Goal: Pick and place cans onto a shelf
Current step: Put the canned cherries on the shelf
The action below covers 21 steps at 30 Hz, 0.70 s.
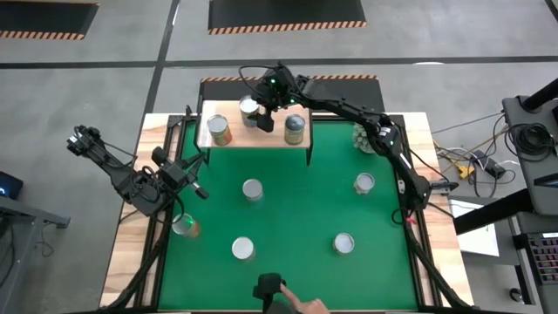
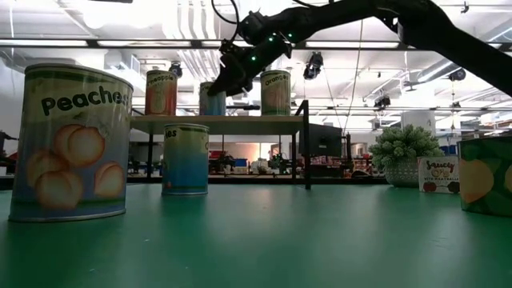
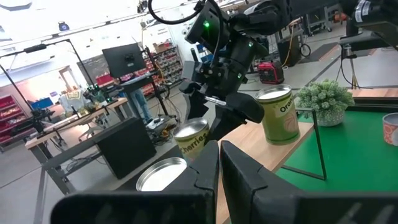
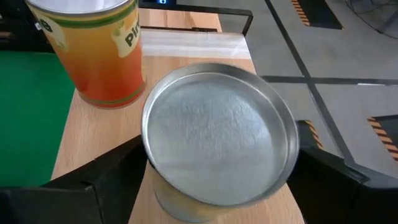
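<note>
From above, the right pincer [image 1: 261,112] hides part of the middle can [image 1: 249,108] on the shelf [image 1: 253,137]; its fingers stand spread either side of the silvery top [image 4: 214,134] (not gripping). The left pincer [image 1: 193,171] waits, pressed together, over the green counter [image 1: 296,209].

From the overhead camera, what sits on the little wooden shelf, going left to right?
Orange-labelled can → can under the right gripper → green-labelled can, all on the shelf.
</note>
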Motion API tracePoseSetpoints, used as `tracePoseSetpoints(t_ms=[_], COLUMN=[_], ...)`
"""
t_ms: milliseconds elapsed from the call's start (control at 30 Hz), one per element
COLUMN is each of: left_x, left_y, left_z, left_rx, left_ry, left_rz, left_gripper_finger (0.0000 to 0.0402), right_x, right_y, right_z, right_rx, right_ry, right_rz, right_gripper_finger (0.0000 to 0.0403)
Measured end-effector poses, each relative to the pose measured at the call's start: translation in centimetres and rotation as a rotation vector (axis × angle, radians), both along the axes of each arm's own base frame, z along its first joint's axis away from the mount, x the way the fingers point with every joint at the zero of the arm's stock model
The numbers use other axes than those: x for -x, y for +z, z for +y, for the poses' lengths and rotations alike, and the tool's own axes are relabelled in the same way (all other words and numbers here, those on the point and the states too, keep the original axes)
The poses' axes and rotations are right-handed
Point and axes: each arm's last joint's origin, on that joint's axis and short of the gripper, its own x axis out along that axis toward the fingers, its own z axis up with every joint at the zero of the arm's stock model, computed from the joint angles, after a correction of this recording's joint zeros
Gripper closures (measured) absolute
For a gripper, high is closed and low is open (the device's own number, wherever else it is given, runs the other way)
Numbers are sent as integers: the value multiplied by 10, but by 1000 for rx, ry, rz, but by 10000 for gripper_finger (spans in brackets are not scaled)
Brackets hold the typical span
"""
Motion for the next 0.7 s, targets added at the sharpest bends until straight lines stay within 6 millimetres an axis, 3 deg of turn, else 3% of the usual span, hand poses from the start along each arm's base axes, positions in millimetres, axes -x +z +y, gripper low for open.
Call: tracePoseSetpoints(t_ms=[300,533,700], left_x=[0,-3,-8], left_y=[1,2,20], left_z=[0,-3,-7], left_rx=[7,56,123], left_ry=[0,-113,-267], left_rz=[-9,-26,-69], left_gripper_finger=[402,402,402], right_x=[3,29,51], right_y=[7,57,99], right_z=[2,18,58], right_rx=[20,68,64], right_ry=[5,20,140], right_rz=[-7,-65,-104], right_gripper_finger=[49,51,68])
